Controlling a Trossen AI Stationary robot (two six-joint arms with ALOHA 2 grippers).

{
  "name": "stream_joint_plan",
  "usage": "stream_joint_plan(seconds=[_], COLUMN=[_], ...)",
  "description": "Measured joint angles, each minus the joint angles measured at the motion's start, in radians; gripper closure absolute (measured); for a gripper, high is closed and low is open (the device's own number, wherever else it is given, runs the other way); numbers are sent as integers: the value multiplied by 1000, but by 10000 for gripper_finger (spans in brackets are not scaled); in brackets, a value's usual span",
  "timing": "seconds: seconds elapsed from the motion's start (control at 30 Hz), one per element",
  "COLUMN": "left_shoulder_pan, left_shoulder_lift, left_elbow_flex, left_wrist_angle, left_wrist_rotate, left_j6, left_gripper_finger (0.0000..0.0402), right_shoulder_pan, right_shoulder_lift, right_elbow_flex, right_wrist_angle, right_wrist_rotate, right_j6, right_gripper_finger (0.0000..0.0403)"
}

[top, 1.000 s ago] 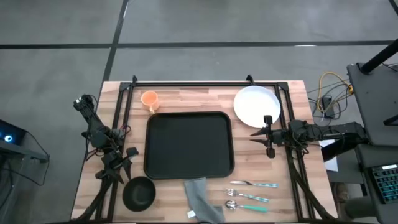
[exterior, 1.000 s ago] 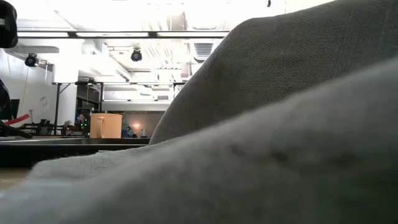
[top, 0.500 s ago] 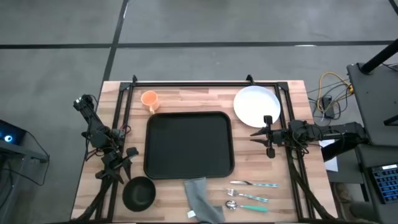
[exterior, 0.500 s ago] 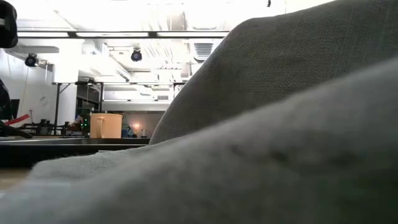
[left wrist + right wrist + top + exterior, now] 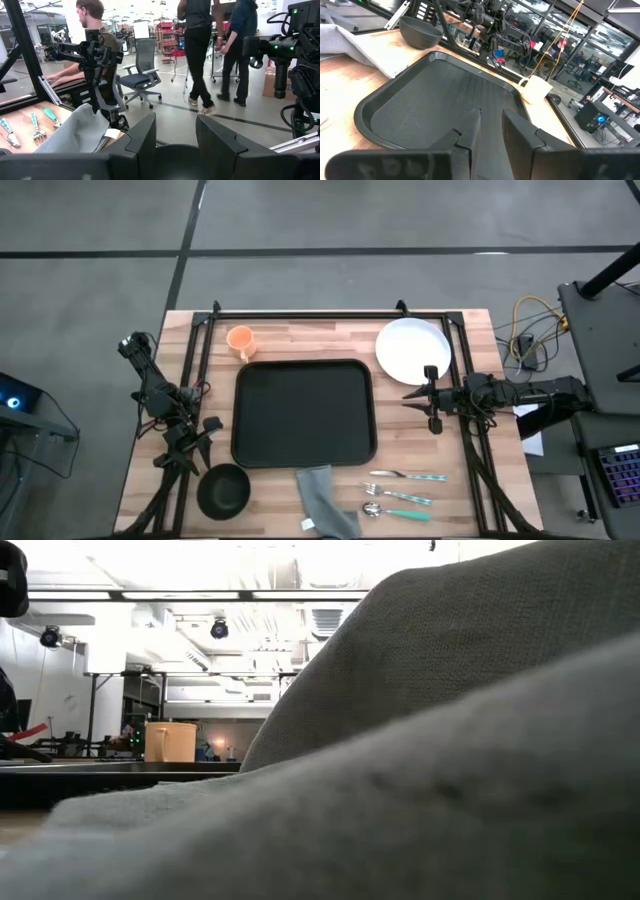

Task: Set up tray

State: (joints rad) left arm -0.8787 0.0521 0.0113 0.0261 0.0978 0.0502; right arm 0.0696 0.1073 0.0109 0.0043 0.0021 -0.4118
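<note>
High view: the tray (image 5: 303, 412) was seen lying empty at mid tabletop (image 5: 300, 340), between the left end effector (image 5: 203, 437) and right end effector (image 5: 430, 396). Low view: mostly blocked by grey cloth (image 5: 420, 740). Left wrist view: fingers were spread, released. Right wrist view: fingers were slightly parted, nothing grasped, tray ahead

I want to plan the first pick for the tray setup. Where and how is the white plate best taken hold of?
Probably at the rim. The white plate lies flat on the table, so only its thin edge offers a hold. The edge nearest the right pincer seems the best choice: that pincer waits beside it, and the tray lies to the other side. Come in low, one finger under the rim.
</note>
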Motion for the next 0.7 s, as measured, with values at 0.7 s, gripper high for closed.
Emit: stream_joint_plan(seconds=[0.7], left_shoulder_pan=[0], left_shoulder_lift=[0], left_elbow_flex=[0], left_wrist_angle=[0], left_wrist_rotate=[0], left_j6=[0], left_gripper_finger=[281], right_shoulder_pan=[0], right_shoulder_lift=[0], right_elbow_flex=[0], right_wrist_angle=[0], right_wrist_rotate=[0], right_j6=[0], right_gripper_finger=[335])
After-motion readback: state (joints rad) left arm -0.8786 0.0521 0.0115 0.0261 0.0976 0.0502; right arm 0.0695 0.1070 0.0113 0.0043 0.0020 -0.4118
